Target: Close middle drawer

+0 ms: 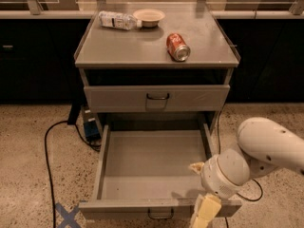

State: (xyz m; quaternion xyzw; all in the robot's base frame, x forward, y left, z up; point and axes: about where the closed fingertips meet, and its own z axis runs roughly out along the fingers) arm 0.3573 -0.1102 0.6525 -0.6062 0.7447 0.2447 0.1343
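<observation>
The middle drawer [152, 165] stands pulled far out of the grey cabinet toward the near side, its shallow inside bare and its low front panel [118, 208] close to the bottom edge of the view. A small dark loop handle [160, 216] sits at the middle of that panel. Above it the top drawer [190, 99] is flush with the cabinet front.

The gripper [203, 215] hangs at the near right corner of the open drawer, a pale yellowish piece overlapping the right end of the front panel and partly cut off by the bottom edge – whether it is apart or together I cannot tell. The bulky white arm [266, 146] reaches in from the right, just beside the drawer's right wall.

On the tabletop [123, 49] a clear bottle [116, 20] lies on its side at the far left, a shallow bowl [148, 17] just right of it, and a red can [178, 47] lies tipped over nearer, right of centre.

On the speckled floor a black cable [46, 160] loops at the left, with a blue tape cross [66, 215] near the drawer's left corner.
</observation>
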